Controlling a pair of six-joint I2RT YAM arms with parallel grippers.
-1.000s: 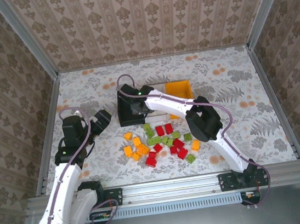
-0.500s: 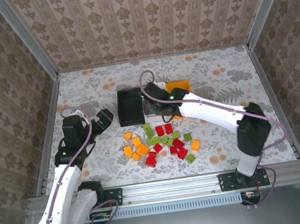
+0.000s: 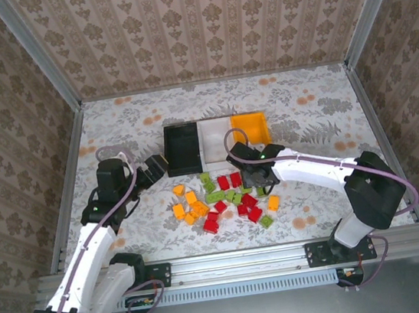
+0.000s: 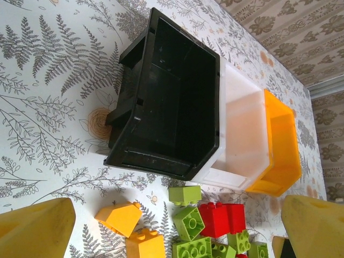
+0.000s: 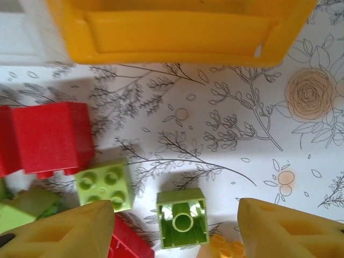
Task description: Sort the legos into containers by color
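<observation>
"So where were the legos?"

"Loose in a pile on the table, just in front of the row of bins: black bin, white bin, orange bin. From the left wrist, the black and white ones looked bare inside."

"And what had changed?"

"The right gripper. A second before, it hung over the black bin. Then it swung across the white bin, and now it sat low at the pile's far edge. Its fingers were spread wide and held nothing, with a green brick (upside down) between them."

"The left?"

"The left gripper had edged nearer the black bin, also wide open and empty."

"Meaning?"

"Probably a fresh pick was starting, and nearly all the sorting remained."
</observation>
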